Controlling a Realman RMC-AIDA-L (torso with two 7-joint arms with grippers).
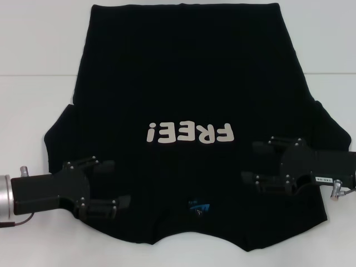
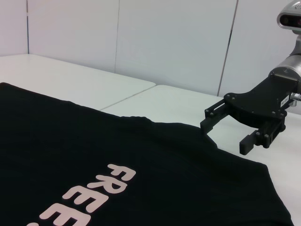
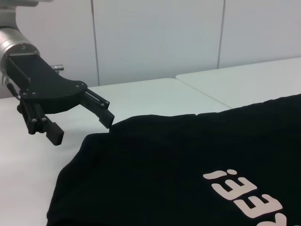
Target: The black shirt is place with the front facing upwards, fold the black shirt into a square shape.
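The black shirt point(image 1: 183, 83) lies flat on the white table, front up, collar toward me. Its off-white "FREE!" print point(image 1: 189, 133) sits mid-chest and the small blue neck label point(image 1: 199, 207) near the collar. My left gripper point(image 1: 114, 184) is open and empty, over the shirt's shoulder area on the left. My right gripper point(image 1: 253, 162) is open and empty, over the shoulder area on the right. The left wrist view shows the shirt point(image 2: 117, 160) and the right gripper point(image 2: 225, 138) above its edge. The right wrist view shows the shirt point(image 3: 188, 150) and the left gripper point(image 3: 83, 131).
The white table point(image 1: 33, 111) has a seam running across it behind the sleeves. The shirt's hem reaches the far edge of the head view. White wall panels point(image 2: 164, 42) stand behind the table.
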